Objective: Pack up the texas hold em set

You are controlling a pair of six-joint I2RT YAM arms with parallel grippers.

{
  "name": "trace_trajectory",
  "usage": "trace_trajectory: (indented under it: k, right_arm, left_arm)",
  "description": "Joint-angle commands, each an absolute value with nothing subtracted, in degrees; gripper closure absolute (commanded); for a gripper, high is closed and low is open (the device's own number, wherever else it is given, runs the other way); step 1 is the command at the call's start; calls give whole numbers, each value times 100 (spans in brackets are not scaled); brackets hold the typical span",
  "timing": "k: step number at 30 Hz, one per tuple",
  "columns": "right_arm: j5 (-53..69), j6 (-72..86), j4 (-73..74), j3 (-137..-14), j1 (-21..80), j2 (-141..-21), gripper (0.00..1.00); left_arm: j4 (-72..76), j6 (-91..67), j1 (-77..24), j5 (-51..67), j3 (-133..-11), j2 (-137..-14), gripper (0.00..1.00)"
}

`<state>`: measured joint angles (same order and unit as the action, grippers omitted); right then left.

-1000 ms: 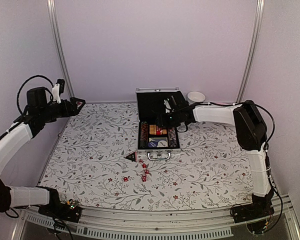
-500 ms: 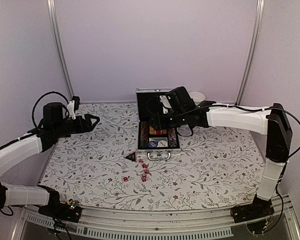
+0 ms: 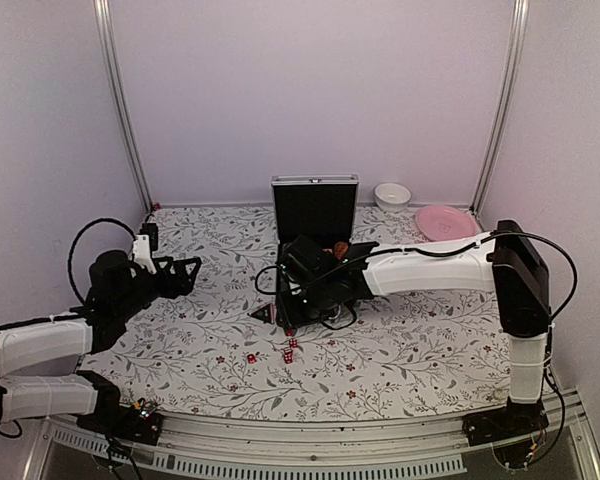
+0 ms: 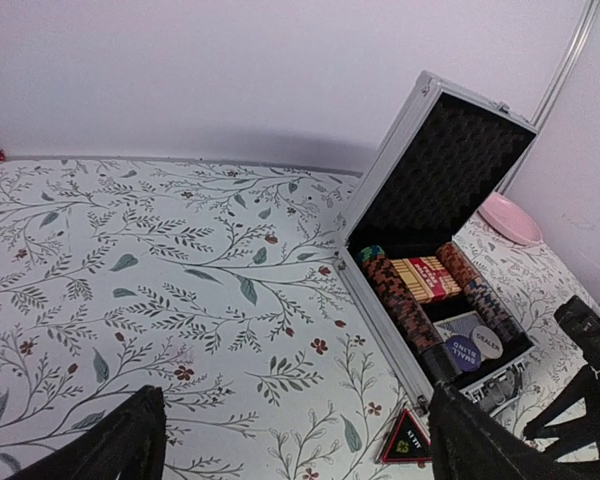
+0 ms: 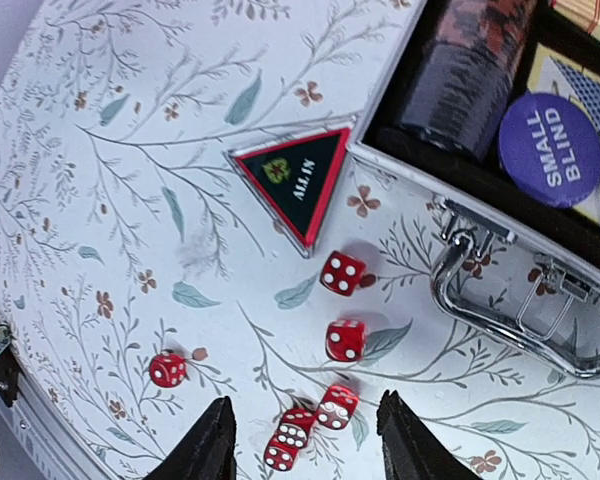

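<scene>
The silver case (image 3: 315,208) stands open at the table's middle back, lid upright; in the left wrist view the case (image 4: 435,185) holds rows of poker chips (image 4: 400,300) and a tan-red card pack (image 4: 428,277). A black triangular piece (image 5: 295,183) lies by the case's front left corner. Several red dice (image 5: 346,339) are scattered in front of the metal handle (image 5: 500,320). My right gripper (image 5: 306,400) hangs open just above the nearest dice, holding nothing. Out over bare tablecloth, my left gripper (image 4: 290,440) is open and empty, left of the case.
A pink plate (image 3: 443,221) and a white bowl (image 3: 392,194) sit at the back right, beside the case. The right arm stretches across the case's base in the top view, hiding most of it. Metal frame posts stand at both back corners.
My right arm has swung from above the case's inside down and forward to the dice in front of it, its jaws narrowing a little. The left arm has lowered and turned toward the case.
</scene>
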<state>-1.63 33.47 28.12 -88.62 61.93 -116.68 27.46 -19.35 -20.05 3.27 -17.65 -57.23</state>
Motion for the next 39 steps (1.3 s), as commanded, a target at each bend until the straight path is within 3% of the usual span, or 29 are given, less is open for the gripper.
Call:
trace_trajectory:
  k: [1, 10, 39]
  right_arm:
    - [-571, 3809, 3705, -9482, 6275, -12060, 53]
    - [-770, 4043, 4190, -10373, 6357, -12854, 58]
    - [-967, 4078, 4308, -10736, 6372, -13336, 77]
  left_arm:
    - [4238, -1542, -2188, -226, -1177, -5543, 9]
    - [4186, -1421, -2224, -350, -1028, -5343, 8]
    - [4280, -1529, -2228, -258, -1105, -5771, 8]
